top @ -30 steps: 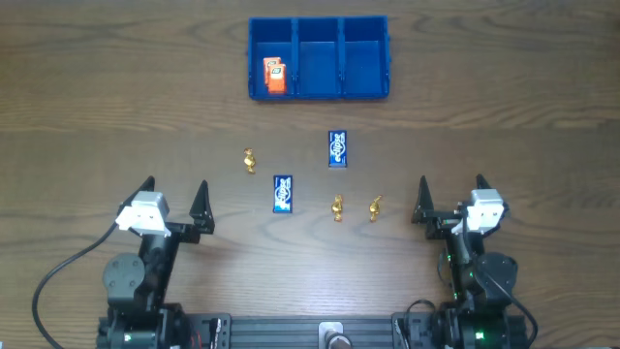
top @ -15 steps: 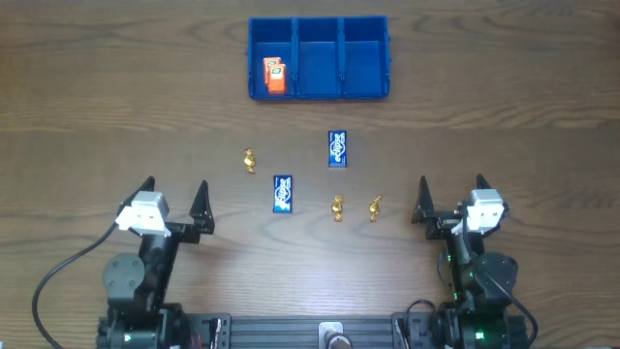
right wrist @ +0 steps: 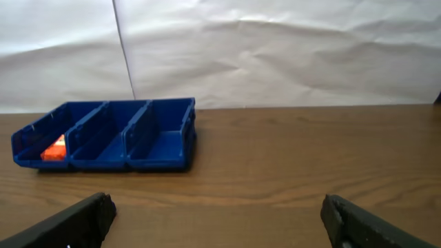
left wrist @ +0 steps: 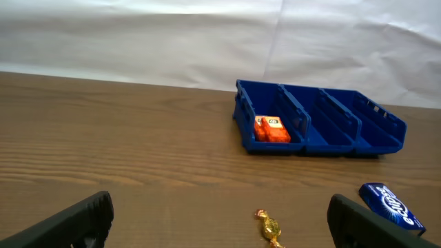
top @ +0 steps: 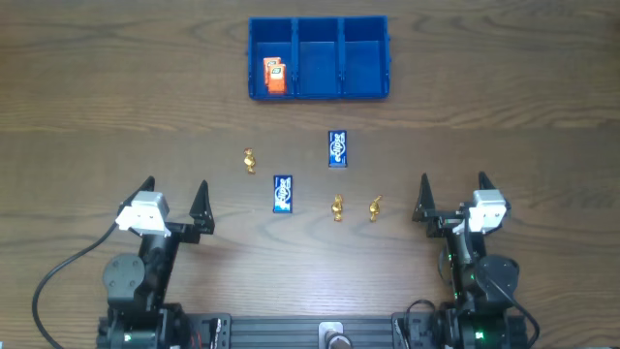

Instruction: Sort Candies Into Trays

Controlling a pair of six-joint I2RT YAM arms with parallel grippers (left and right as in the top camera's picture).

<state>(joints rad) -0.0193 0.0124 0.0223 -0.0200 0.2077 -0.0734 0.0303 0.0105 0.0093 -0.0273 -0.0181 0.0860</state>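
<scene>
A dark wood-grain table (top: 116,87) meets a creased white backdrop (right wrist: 275,55) behind it.

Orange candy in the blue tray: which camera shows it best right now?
Left wrist view: the orange candy sits plainly visible in the blue tray's end compartment. Top view shows it from above, farther off. Right wrist view catches an orange sliver behind the tray wall.

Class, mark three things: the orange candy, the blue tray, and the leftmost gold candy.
orange candy (top: 275,76), top view, middle of its wrapper.
blue tray (top: 320,95), top view, its near wall.
leftmost gold candy (top: 250,160), top view, its middle.
</scene>
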